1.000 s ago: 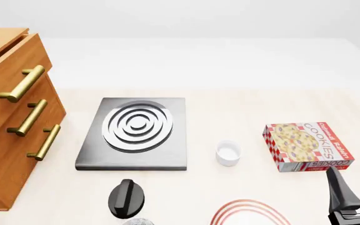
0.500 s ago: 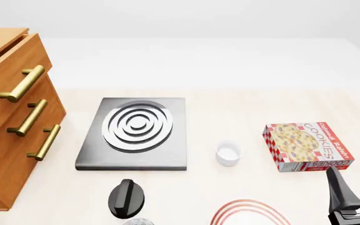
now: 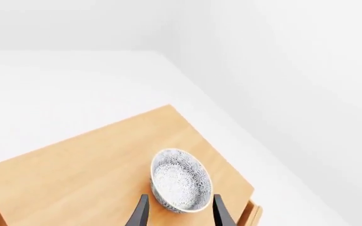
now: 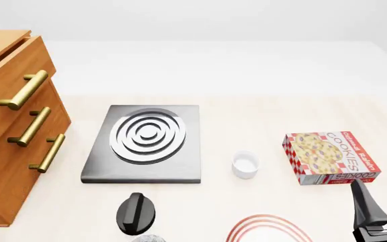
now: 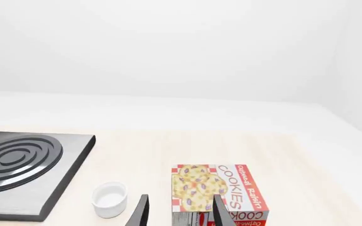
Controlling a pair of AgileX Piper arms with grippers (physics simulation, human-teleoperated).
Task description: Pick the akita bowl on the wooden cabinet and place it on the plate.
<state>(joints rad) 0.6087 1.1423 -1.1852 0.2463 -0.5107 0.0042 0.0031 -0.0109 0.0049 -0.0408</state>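
— Where is the round, grey-and-white speckled akita bowl [image 3: 181,181]?

— On the flat top of the tall orange-brown wooden cabinet [image 3: 99,165], near its edge, upright. The left hand [image 3: 178,217] has its two dark fingers spread, one on each side of the bowl; whether they touch it I cannot tell.

— And the plate?

— The round white plate with thin red rings [image 4: 267,229] lies on the pale table [image 4: 247,126], cut off by the near edge of the front view.

— The right hand?

— The right hand [image 5: 177,212] hangs with fingers apart, holding nothing, above the red checked cardboard cookie box [image 5: 216,190]. Beside the box stand a small plain white cup [image 5: 109,198] and a grey square stove with concentric rings [image 5: 24,167].
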